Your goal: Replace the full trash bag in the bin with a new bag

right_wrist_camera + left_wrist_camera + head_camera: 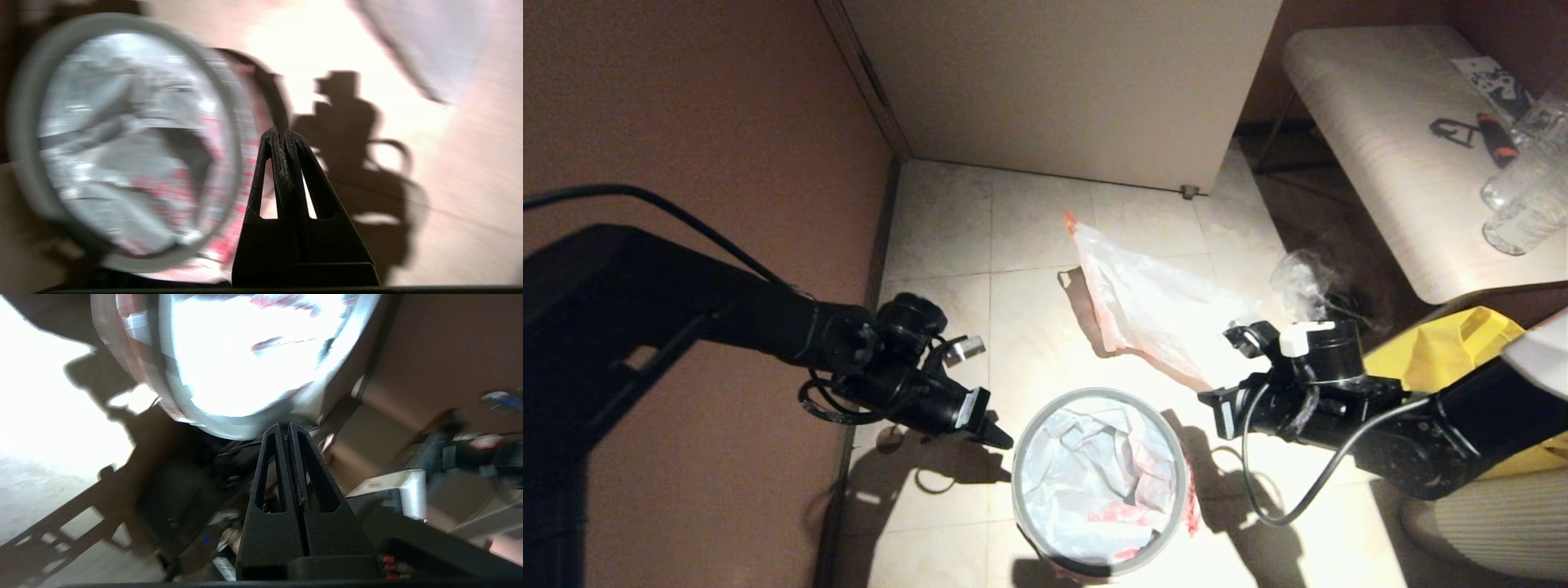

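Milky red-printed new bag [1098,482] (crumpled)

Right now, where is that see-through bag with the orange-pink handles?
In the head view, the see-through bag lies on the tiled floor, just beyond the bin and toward the robot's right, in front of the pale door.

A hard light from above glares off the pale floor tiles [947,245], casting sharp arm shadows; both wrist views are motion-blurred.
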Controlling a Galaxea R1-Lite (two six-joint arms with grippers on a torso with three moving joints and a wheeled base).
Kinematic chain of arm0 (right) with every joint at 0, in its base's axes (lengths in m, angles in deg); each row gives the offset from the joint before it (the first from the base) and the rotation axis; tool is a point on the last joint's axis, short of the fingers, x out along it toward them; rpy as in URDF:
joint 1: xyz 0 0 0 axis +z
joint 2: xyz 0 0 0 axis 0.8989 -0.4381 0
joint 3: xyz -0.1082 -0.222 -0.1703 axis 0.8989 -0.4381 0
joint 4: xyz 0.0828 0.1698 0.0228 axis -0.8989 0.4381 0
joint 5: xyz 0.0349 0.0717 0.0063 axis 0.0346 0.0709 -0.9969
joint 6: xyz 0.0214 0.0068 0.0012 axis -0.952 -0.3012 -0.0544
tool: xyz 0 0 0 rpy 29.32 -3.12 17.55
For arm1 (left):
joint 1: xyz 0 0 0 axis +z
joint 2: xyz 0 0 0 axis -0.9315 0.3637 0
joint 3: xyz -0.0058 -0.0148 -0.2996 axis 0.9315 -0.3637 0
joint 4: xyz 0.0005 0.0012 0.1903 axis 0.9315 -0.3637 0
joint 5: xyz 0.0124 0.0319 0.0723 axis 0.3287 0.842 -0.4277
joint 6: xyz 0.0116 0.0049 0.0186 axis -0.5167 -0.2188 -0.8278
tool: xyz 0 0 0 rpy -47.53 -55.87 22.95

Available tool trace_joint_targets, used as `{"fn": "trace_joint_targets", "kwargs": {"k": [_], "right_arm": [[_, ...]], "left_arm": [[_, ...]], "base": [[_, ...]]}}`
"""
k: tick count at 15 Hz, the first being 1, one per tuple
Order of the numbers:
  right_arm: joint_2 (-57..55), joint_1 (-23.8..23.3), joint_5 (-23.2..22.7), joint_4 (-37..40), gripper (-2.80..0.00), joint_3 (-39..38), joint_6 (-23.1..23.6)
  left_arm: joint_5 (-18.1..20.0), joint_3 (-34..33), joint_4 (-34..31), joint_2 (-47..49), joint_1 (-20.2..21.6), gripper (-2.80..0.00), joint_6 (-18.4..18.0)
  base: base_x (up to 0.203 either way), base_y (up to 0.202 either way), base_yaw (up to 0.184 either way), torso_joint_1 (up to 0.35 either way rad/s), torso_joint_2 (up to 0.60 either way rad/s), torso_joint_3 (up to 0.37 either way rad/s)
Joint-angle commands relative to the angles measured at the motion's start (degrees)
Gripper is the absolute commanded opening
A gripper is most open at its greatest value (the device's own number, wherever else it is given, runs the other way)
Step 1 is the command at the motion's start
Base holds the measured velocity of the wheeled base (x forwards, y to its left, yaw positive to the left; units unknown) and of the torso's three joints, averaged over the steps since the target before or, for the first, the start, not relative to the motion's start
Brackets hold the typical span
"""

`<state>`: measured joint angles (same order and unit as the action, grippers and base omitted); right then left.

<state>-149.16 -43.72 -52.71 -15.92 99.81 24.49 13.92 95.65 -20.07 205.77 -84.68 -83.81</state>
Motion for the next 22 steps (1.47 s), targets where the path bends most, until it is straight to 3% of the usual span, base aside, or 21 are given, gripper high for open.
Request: {"fn": "trace_joint_targets", "kwargs": {"k": [1, 2, 3, 6, 9, 11, 13, 17, 20, 22], "right_arm": [[8.2, -1.8, 7.6, 5.4, -2.8, -0.7, 1.3], [10.7, -3.5, 11.0, 8.8, -2.8, -0.8, 3.3], [13.1, -5.3, 15.5, 12.5, -2.8, -0.6, 6.3], [18.3, -8.5, 28.2, 18.9, -2.8, -0.3, 13.9], [25.3, -8.6, 31.8, 23.9, -2.8, -0.3, 14.5], [30.8, -8.7, 33.2, 28.5, -2.8, -0.6, 13.8], [36.4, -9.1, 35.3, 33.4, -2.8, -1.5, 11.6], [48.8, -12.8, 37.7, 38.5, -2.8, -4.8, 10.0], [57.5, -16.4, 38.4, 42.5, -2.8, -6.0, 8.5], [64.0, -17.9, 38.5, 47.2, -2.8, -6.1, 6.8]], "left_arm": [[-4.6, -3.8, -0.1, -16.2, -1.4, -2.8, 2.7], [-11.1, -5.8, 0.0, -20.5, -2.9, -2.8, 3.9], [-20.7, -7.6, 0.2, -23.8, -4.4, -2.8, 5.3], [-38.9, -10.5, 1.7, -33.2, -8.7, -2.8, 9.7], [-52.7, -11.4, 1.9, -41.0, -17.9, -2.8, 10.4], [-60.2, -12.6, 1.8, -43.6, -20.3, -2.8, 10.4], [-62.2, -14.5, 1.8, -46.7, -18.1, -2.8, 9.9], [-68.5, -19.0, 4.1, -53.0, -13.0, -2.8, 4.0], [-69.0, -23.3, 11.4, -56.4, -7.5, -2.8, 3.2], [-69.7, -28.0, 18.5, -60.0, -4.4, -2.8, -1.0]], "base": [[0.0, 0.0, 0.0, 0.0, 0.0, 0.0], [0.0, 0.0, 0.0, 0.0, 0.0, 0.0], [0.0, 0.0, 0.0, 0.0, 0.0, 0.0], [0.0, 0.0, 0.0, 0.0, 0.0, 0.0], [0.0, 0.0, 0.0, 0.0, 0.0, 0.0], [0.0, 0.0, 0.0, 0.0, 0.0, 0.0], [0.0, 0.0, 0.0, 0.0, 0.0, 0.0], [0.0, 0.0, 0.0, 0.0, 0.0, 0.0], [0.0, 0.0, 0.0, 0.0, 0.0, 0.0], [0.0, 0.0, 0.0, 0.0, 0.0, 0.0]]}}
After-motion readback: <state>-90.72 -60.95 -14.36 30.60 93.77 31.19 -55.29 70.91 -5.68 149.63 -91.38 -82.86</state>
